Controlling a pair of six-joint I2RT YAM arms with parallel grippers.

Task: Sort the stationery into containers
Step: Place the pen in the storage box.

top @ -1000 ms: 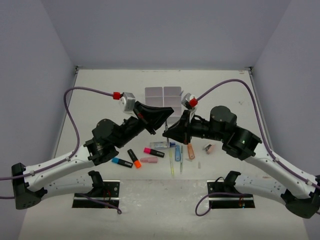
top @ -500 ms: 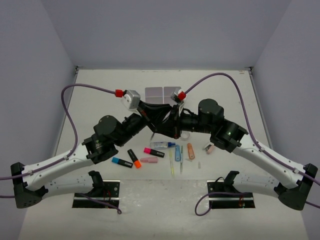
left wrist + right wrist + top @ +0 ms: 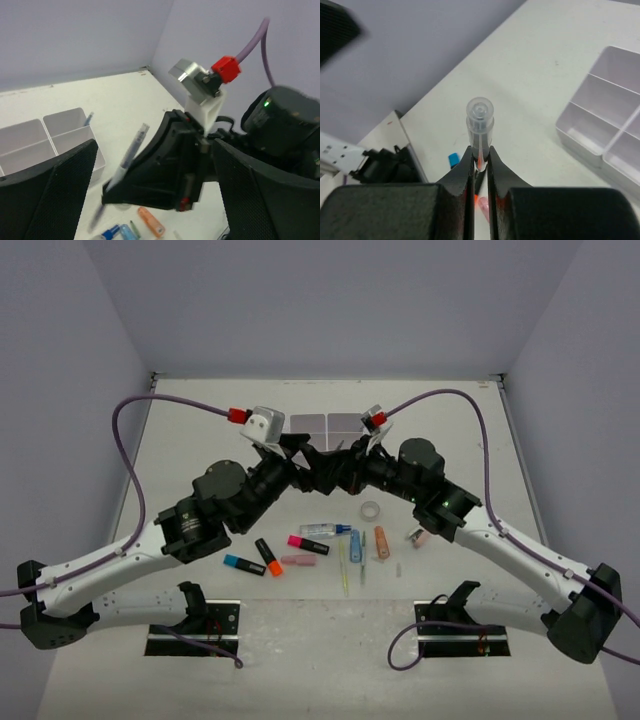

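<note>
The white tray (image 3: 327, 425) sits far back in the middle of the table (image 3: 200, 420). One of its boxes holds something thin and blue (image 3: 88, 119), maybe a pen. Just nearer than the tray, the right gripper (image 3: 480, 150) squeezes a clear pen (image 3: 480, 117). The left gripper (image 3: 155, 147) faces it, spread wide, holding nothing.

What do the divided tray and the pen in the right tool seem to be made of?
The tray: probably plastic, white and smooth, with thin moulded walls. The pen: likely clear glossy plastic, since its dark core shows through the round end.
</note>
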